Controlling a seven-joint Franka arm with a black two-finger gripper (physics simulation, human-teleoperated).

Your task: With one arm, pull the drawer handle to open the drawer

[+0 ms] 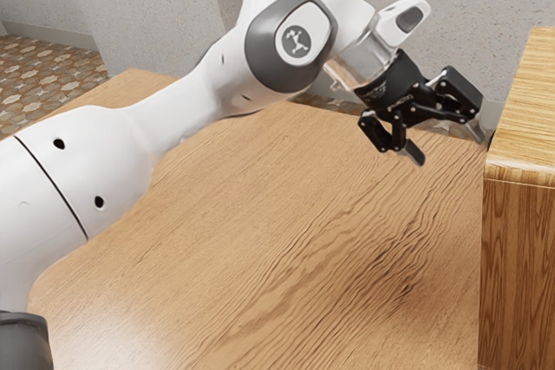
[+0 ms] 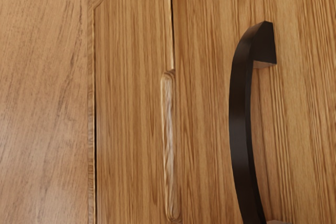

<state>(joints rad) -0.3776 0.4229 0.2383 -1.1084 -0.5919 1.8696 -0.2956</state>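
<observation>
A wooden cabinet [image 1: 519, 181] stands at the exterior view's right edge of the table. My black gripper [image 1: 444, 143] hangs open just in front of the cabinet's front face, fingers pointing toward it, with nothing between them. In the wrist view the wooden drawer front [image 2: 299, 129] faces my hand, close up. A dark curved bar handle [image 2: 240, 129] is mounted on it. Beside it, across a thin seam, lies another panel [image 2: 131, 119] with a slim wooden grip [image 2: 168, 145] along its edge.
The wooden tabletop [image 1: 260, 249] stretches under the arm toward the exterior view's left and front. A grey wall [image 1: 486, 6] rises behind the table. Patterned floor [image 1: 43, 67] shows at the far left.
</observation>
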